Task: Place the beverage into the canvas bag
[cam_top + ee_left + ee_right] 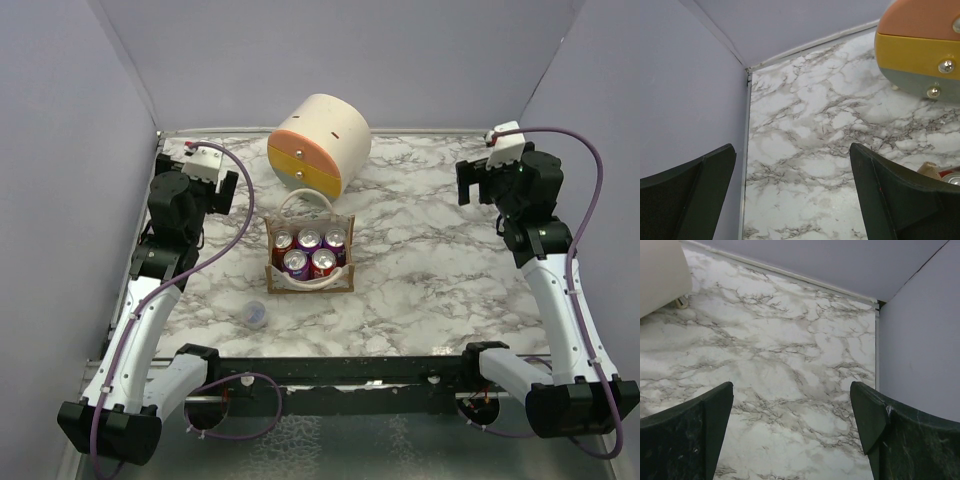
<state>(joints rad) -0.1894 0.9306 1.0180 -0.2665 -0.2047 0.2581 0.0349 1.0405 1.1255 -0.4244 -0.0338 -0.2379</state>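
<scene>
The tan canvas bag with white loop handles stands upright in the middle of the marble table. Several beverage cans with red and purple sides stand inside it, tops showing. My left gripper is open and empty at the far left, well apart from the bag. In the left wrist view its jaws stand wide over bare marble, with a corner of the bag and a can top at the right edge. My right gripper is open and empty at the far right.
A large cream cylinder with orange and yellow drawers lies behind the bag; it also shows in the left wrist view and the right wrist view. A small bluish cap-like object lies in front of the bag. Purple walls enclose the table.
</scene>
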